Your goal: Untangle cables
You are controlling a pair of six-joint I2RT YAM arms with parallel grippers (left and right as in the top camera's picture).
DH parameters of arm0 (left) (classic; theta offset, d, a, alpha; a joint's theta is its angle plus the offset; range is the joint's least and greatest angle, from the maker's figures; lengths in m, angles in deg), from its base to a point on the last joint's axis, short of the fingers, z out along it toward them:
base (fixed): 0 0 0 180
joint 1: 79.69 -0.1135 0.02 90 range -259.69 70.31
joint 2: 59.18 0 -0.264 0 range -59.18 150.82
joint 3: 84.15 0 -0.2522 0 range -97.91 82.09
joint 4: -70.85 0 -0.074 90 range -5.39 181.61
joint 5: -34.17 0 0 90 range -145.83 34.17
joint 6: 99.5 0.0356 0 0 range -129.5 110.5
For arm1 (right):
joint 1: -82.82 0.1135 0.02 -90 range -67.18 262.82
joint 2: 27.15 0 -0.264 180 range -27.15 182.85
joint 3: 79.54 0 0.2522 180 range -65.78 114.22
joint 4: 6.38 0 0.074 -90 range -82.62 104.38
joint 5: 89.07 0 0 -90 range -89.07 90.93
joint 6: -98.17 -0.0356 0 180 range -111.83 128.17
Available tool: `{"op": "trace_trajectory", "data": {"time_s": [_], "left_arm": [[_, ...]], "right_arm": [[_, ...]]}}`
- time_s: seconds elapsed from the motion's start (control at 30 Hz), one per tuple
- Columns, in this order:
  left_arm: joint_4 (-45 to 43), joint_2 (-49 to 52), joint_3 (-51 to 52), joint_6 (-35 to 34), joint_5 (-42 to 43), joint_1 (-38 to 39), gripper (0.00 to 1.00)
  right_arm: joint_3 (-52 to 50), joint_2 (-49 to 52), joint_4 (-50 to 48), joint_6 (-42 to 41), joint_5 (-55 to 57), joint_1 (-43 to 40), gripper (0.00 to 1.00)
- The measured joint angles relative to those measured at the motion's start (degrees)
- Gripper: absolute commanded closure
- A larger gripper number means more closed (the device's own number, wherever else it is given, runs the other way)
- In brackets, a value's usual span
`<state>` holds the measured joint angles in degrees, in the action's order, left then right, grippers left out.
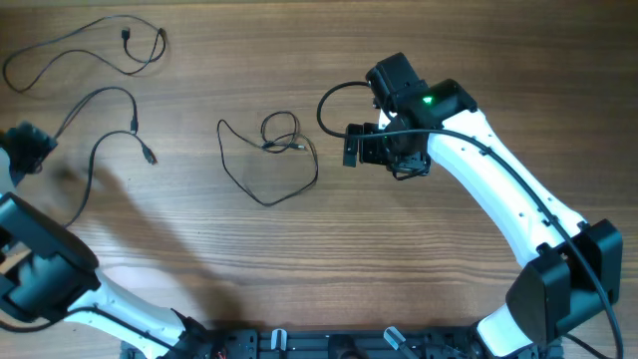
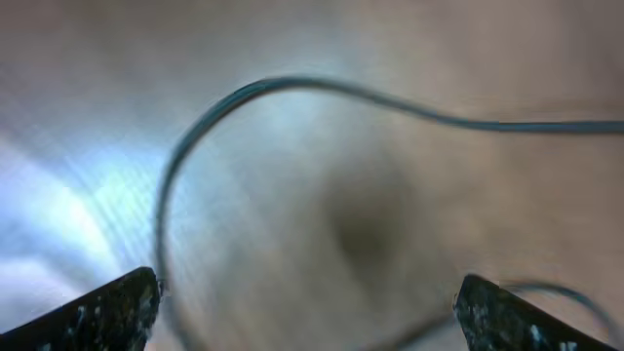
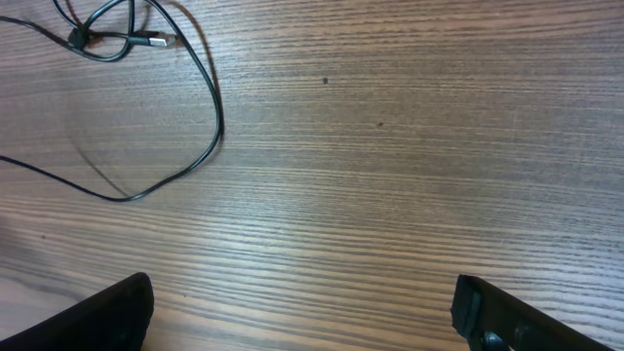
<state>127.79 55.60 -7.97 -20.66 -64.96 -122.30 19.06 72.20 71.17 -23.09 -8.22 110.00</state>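
Note:
Three thin black cables lie apart on the wooden table. One cable (image 1: 162,42) loops at the far left corner. A second cable (image 1: 110,90) arcs below it, its plug (image 1: 150,158) lying free. The third cable (image 1: 264,202) lies mid-table with a small coil (image 1: 281,135) at its top. My left gripper (image 1: 25,148) hangs open at the left edge beside the second cable; in its blurred wrist view a cable (image 2: 292,84) curves beyond the open gripper (image 2: 307,312). My right gripper (image 1: 354,145) is open just right of the third cable (image 3: 216,127), and nothing lies between its tips (image 3: 302,312).
The wooden table (image 1: 399,259) is bare wood right of the middle cable. The white right arm (image 1: 498,189) slants from the lower right. A thicker black wire (image 1: 329,100) loops off the right wrist. The left arm fills the lower left.

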Motion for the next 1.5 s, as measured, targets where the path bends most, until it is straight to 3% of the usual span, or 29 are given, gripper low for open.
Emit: {"op": "trace_trajectory", "data": {"time_s": [0.17, 0.47, 0.57, 0.63, 0.67, 0.83, 0.9, 0.93, 0.97, 1.0, 1.17, 1.5], "left_arm": [[2.95, 2.54, 0.00, -7.82, -5.70, -3.85, 0.05], [3.76, 8.63, 0.00, -9.60, -3.67, -8.37, 0.28], [3.45, 9.70, -0.02, -9.70, -2.91, -8.35, 0.44], [3.17, 9.77, -0.02, -9.68, -2.69, -8.35, 0.60], [3.15, 9.77, -0.02, -9.79, -2.51, -8.35, 0.62], [2.73, 9.92, 0.00, -9.97, -1.90, -8.35, 0.61], [2.40, 9.92, 0.24, -9.97, -1.95, -8.35, 0.65], [1.97, 9.90, 0.46, -9.97, -1.92, -8.35, 0.71], [1.01, 9.73, 0.94, -9.99, -1.90, -8.35, 0.87], [0.02, 9.53, 1.42, -10.05, -1.75, -8.33, 0.96], [-1.86, 9.29, 2.34, -7.93, -2.21, -8.28, 0.96], [-10.69, 9.53, 2.29, 7.52, 0.22, -5.03, 0.96]], "right_arm": [[0.00, 0.00, 0.00, 0.00, 0.00, 0.00, 0.00], [0.00, 0.00, -1.07, 0.00, 0.00, 0.00, 0.00], [0.00, 0.00, -1.09, 0.00, 0.00, 0.00, 0.00], [0.00, 0.00, -1.11, 0.00, 0.00, 0.00, 0.00], [0.00, 0.00, -1.14, 0.00, 0.00, 0.00, 0.00], [0.00, 0.00, -1.11, 0.00, 0.02, 0.00, 0.00], [0.00, 0.00, -1.11, 0.00, 0.00, 0.00, 0.00], [0.00, 0.00, -1.11, 0.00, 0.00, 0.00, 0.00], [0.00, 0.00, -1.11, 0.00, 0.00, 0.00, 0.00], [0.00, 0.00, -1.11, 0.00, 0.00, 0.00, 0.00], [0.00, 0.00, -1.09, 0.00, 0.02, 0.00, 0.00], [0.00, 0.00, -1.22, -0.22, 0.00, 0.00, 0.00]]}}
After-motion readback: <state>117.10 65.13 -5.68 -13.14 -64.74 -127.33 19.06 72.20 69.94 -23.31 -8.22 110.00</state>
